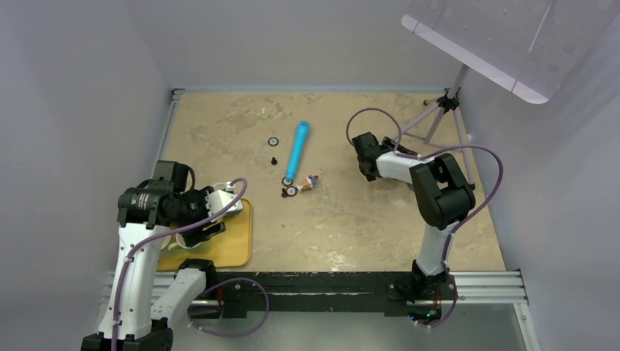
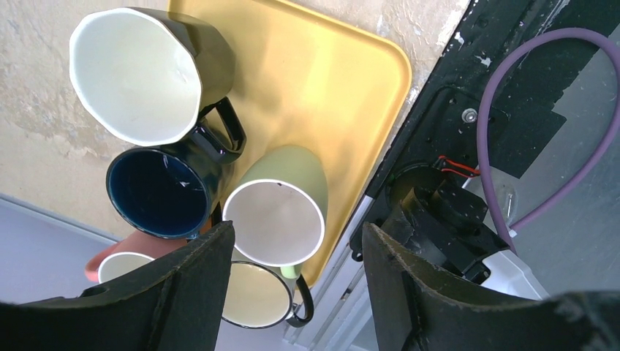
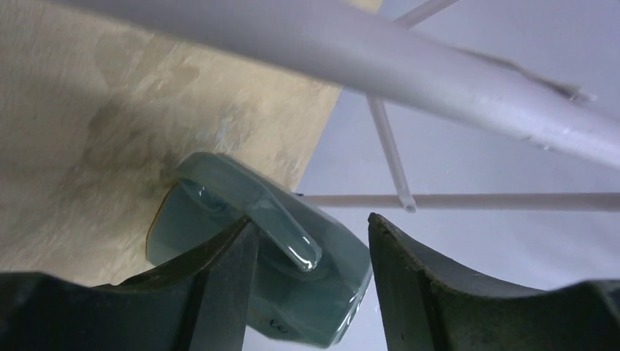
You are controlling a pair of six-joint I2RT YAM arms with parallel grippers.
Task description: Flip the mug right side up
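A grey-blue mug [image 3: 219, 219] shows in the right wrist view, tipped over with its handle [image 3: 281, 227] towards the camera and its base near my fingers. My right gripper [image 3: 311, 292] is open; the handle and body sit between the jaws, the left finger [image 3: 219, 292] overlaps the mug and the right finger stands apart from it. In the top view the right gripper [image 1: 360, 150] is at the table's middle right and hides the mug. My left gripper [image 2: 296, 292] is open and empty above several upright mugs on a yellow tray [image 2: 329, 80].
The yellow tray [image 1: 237, 248] lies at the near left under the left gripper [image 1: 219, 218]. A blue tube [image 1: 297, 150], small black rings [image 1: 273, 142] and a small toy [image 1: 308, 183] lie mid-table. A tripod [image 1: 442, 110] stands at the back right.
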